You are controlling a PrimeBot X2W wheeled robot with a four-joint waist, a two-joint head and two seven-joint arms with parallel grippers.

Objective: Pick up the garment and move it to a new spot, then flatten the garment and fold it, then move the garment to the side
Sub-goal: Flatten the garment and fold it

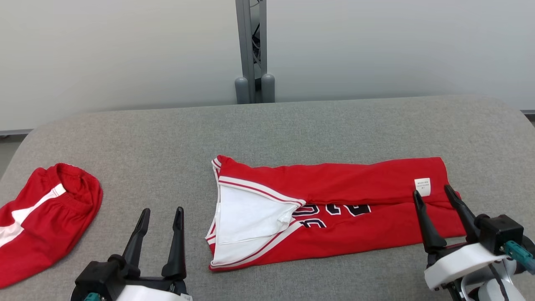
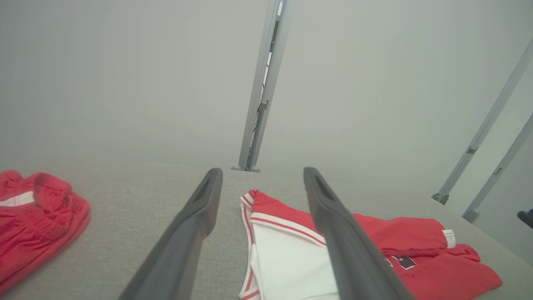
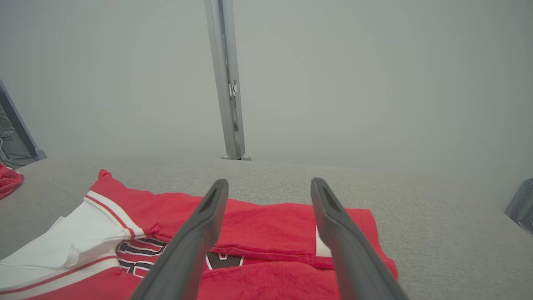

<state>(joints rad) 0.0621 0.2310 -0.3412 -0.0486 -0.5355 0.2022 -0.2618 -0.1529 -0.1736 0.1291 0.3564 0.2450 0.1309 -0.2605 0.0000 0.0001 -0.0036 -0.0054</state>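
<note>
While the garment (image 1: 334,209) lies folded in a strip on the counter (image 1: 292,125), the left claw (image 1: 162,210) is held apart beside its white end and the right claw (image 1: 431,190) apart at its labelled end. If one layer alone is pinched, the fold could be undone.

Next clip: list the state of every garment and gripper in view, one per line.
Jersey: flat on the table, folded lengthwise, unheld.
Shorts: bunched at the table's left, unheld.
Left gripper: open, empty.
Right gripper: open, empty, at the jersey's labelled end.
</note>
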